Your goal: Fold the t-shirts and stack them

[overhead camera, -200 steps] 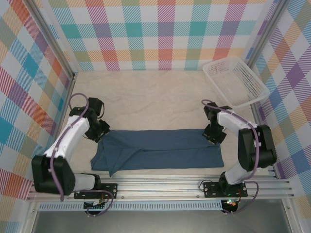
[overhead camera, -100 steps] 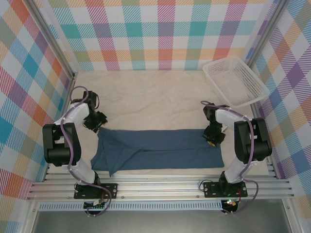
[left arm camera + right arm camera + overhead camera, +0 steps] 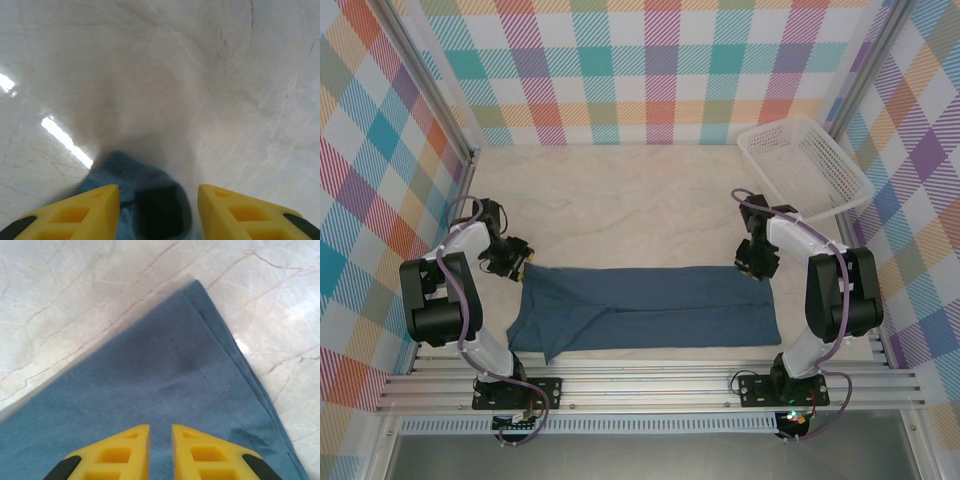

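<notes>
T-shirt (image 3: pixel 645 308): plain dark slate-blue, soft fabric, no print. Folded lengthwise into a long narrow band, lying flat on the pale marbled table (image 3: pixel 620 200), toward the near edge, running L–R. Far edge straight & neat. R end squared off; in right wrist view the corner there shows layers stacked slightly offset, w/ a stitched hem line along the edge. L end messier: wider, w/ a diagonal fold line & a flap reaching toward the near edge, ending in a point. Far-L corner looks a bit bunched, blurry in left wrist view.
</notes>
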`<state>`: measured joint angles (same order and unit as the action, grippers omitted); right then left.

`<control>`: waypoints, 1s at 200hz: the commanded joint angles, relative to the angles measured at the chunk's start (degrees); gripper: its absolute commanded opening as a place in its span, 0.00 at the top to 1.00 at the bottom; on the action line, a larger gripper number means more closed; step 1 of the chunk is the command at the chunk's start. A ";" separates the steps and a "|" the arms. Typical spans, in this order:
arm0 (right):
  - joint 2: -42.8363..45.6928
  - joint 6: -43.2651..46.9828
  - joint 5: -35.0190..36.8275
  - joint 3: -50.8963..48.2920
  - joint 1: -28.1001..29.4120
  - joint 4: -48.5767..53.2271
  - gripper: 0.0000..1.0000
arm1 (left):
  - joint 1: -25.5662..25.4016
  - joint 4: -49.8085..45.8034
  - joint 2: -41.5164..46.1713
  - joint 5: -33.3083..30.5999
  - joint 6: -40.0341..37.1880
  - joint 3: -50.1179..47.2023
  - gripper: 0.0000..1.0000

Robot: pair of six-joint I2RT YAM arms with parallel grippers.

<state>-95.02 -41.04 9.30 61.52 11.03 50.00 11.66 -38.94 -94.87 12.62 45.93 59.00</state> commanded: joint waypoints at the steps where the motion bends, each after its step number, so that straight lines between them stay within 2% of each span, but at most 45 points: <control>1: -1.10 1.57 -0.45 1.24 -0.89 -0.50 0.81 | 0.80 1.76 0.40 1.98 4.28 -0.97 0.56; 43: -3.29 1.39 -0.11 2.58 -2.21 -2.30 0.81 | 0.83 5.51 2.00 2.40 5.99 -2.86 0.55; 60: -4.83 1.06 -0.37 2.98 -2.72 -2.90 0.81 | 0.90 7.10 1.29 3.48 6.23 -3.77 0.66; 104: -10.37 0.05 3.51 6.19 -3.55 1.56 0.82 | 1.16 6.88 1.49 0.42 4.53 -5.12 0.84; 160: -13.60 0.04 6.68 8.47 -3.56 4.65 0.88 | 1.52 3.03 5.75 -7.88 -2.34 -2.79 0.91; 181: -13.93 0.16 6.33 8.47 -3.52 4.51 0.90 | 1.52 2.05 5.44 -8.88 -4.13 -2.03 0.89; 200: -12.57 1.15 5.21 7.88 -3.07 2.50 0.87 | 1.49 -1.15 3.81 -9.09 -5.08 -0.79 0.73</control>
<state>-107.85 -40.21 13.56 69.47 7.86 52.38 11.84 -35.73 -90.37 6.50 43.99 56.12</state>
